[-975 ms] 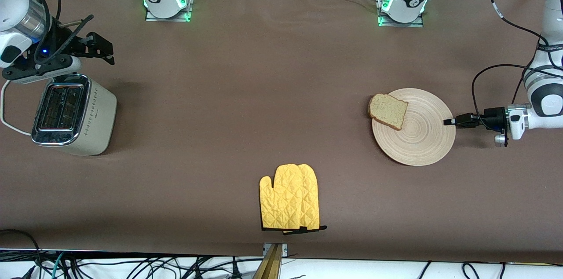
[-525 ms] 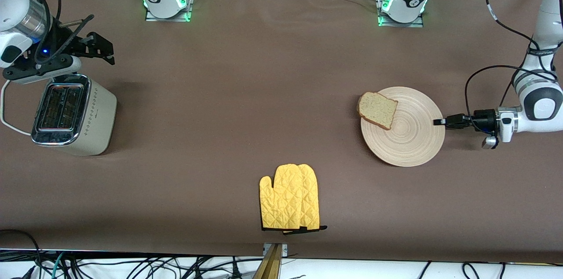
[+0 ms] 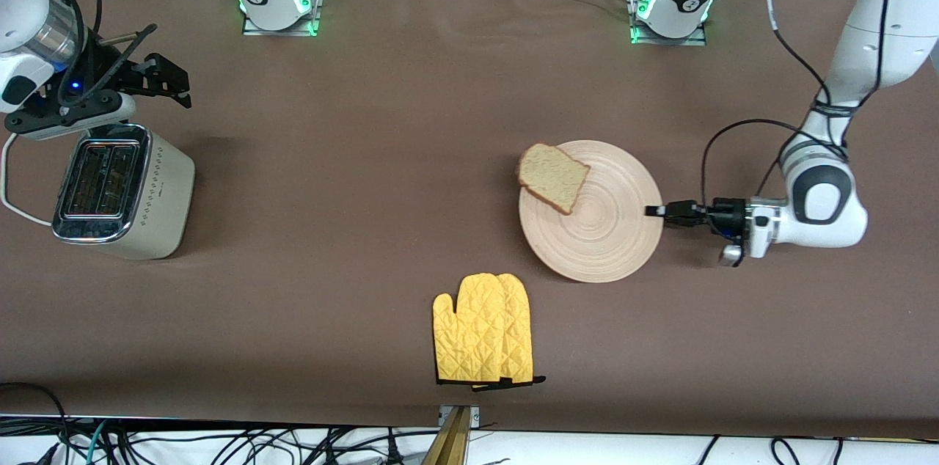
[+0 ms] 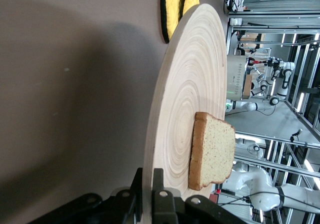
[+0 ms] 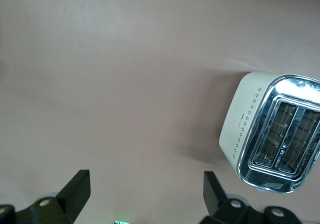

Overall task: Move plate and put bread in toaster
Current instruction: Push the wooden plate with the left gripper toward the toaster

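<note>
Status: plate stage under way, bread stage not begun.

Left tool [image 3: 655, 211] is raised over the desk [image 3: 411, 120], clenched on the rim of the plate [image 3: 605, 230] at the edge toward the left arm's end. Left wrist view confirms it: the two fingers [image 4: 159, 194] pinch the rim, one on top and one beneath. The plate is lifted, not sliding on the desk.

Plate is between the middle of the desk and the left arm's end, farther from the front camera than the yellow oven mitt [image 3: 484, 329] and apart from it.

Bread [image 3: 554, 177] lies flat on the plate, one corner overhanging the rim on the side toward the right arm's end. Not gripped by anything.

Toaster [image 3: 121, 190] stands at the right arm's end, well apart from the plate, both slots empty, white cord [image 3: 15, 210] trailing off.

Right tool [image 3: 150, 80] waits over the desk beside the toaster, fingers spread wide, holding nothing.

Left to do, by my reading: set the plate down within the right arm's reach, then pick the slice and drop it into a slot.
</note>
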Available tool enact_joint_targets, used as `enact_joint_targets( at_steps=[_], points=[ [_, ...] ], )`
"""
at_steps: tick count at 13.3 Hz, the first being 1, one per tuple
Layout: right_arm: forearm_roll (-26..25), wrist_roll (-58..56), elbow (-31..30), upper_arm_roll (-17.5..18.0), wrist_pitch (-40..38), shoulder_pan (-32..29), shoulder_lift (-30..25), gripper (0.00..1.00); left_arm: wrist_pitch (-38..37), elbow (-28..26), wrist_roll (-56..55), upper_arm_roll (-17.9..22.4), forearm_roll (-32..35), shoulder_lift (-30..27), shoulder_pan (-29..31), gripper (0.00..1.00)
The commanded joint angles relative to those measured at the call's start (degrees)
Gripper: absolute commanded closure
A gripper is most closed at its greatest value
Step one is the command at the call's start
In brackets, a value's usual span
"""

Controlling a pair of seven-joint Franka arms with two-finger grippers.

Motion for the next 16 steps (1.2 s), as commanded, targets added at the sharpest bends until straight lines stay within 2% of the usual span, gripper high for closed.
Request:
enact_joint_targets(
  at_steps=[1,5,7,10,16],
  points=[
    [-0.58,-0.9,0.14,0.22,0.24,-0.04,-0.03,0.0,5.35,-4.26,0.25,-5.33,-3.83,-1.2,0.17,1.0],
    [-0.05,-0.9,0.14,0.31,1.38,-0.04,1.82,0.0,18.88,-8.3,0.34,-13.69,-4.62,-1.03,-2.02,1.0],
    [0.12,-0.9,0.05,0.31,2.35,-0.04,2.52,0.0,24.25,-10.5,1.48,-16.07,-11.45,-0.94,-4.21,1.0],
    [0.3,-0.81,0.05,0.31,4.19,-0.04,3.92,0.0,26.56,-10.51,3.33,-16.08,-14.81,-0.33,-8.18,1.0],
    [2.05,-0.11,-0.39,0.4,5.51,0.39,4.72,0.0,26.56,-10.51,12.38,-15.73,-14.91,3.19,-7.74,1.0]
  ],
)
